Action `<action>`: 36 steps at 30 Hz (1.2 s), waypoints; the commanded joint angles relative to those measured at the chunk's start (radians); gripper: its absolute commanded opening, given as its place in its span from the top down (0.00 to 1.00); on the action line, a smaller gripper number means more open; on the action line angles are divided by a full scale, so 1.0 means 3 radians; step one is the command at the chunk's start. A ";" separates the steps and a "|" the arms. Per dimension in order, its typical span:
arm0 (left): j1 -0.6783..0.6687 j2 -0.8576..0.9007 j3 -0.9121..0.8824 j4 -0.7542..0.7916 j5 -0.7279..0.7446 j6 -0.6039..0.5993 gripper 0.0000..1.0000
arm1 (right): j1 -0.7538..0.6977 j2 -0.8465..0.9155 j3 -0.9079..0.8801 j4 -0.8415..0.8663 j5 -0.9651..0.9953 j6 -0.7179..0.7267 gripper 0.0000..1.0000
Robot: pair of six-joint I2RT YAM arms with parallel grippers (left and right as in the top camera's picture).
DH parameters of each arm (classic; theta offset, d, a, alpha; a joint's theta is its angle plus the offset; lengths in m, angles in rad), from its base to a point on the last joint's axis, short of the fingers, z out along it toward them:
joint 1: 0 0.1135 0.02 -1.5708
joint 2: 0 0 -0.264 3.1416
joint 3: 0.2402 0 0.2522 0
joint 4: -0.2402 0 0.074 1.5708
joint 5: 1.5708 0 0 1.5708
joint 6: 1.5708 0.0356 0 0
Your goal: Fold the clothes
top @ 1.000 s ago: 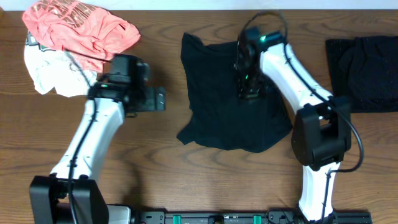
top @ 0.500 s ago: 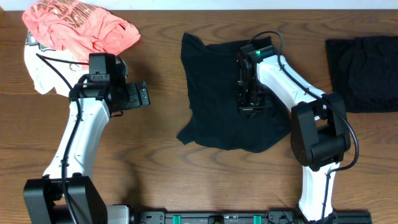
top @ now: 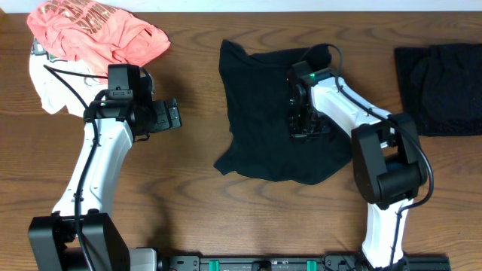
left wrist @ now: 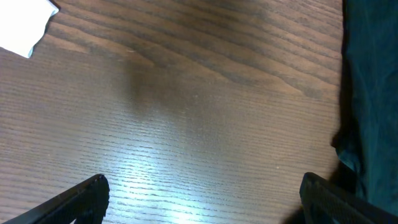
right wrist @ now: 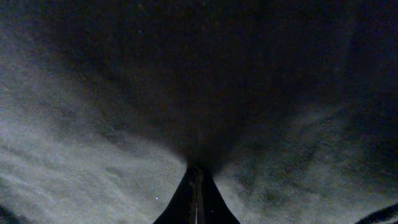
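Fabric was pinched between the closed fingers of the right gripper, which sat on the black garment toward that garment's right half. In the right wrist view the cloth gathered into creases that ran together at the shut fingertips, so we read this as a real grip on the fabric and not a bare closing on air.

The black garment lay spread but rumpled in the middle of the desk, nearer the far edge, with one corner trailing toward the near edge. The left gripper hung with its fingers wide apart and nothing between them, over bare wood between the garment and the far left corner, where the coral-pink shirt lay over the white garment. A folded black garment rested at the right edge.

We judged the step in hand to be the start of dragging the spread garment to the right: the grasp was made, the fold itself not yet begun. The next move, as we saw it, called for lifting the pinched layer clear of the cloth beneath and dragging it rightward toward the folded black garment. We could not tell whether one layer or two were caught.
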 commanded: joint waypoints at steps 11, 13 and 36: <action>0.0010 -0.0047 0.0050 -0.0011 -0.0005 0.0069 0.02 | -0.0423 0.0001 -0.0289 0.0487 0.0838 -0.0542 0.99; 0.0010 -0.0047 0.0050 -0.0011 -0.0005 0.0067 0.02 | -0.0518 0.0001 -0.0289 0.0601 0.0837 -0.0773 0.99; -0.0586 0.0037 0.0050 0.0960 0.0182 0.0679 0.02 | -0.0924 -0.0832 0.0491 0.0843 -0.0399 -0.1441 0.59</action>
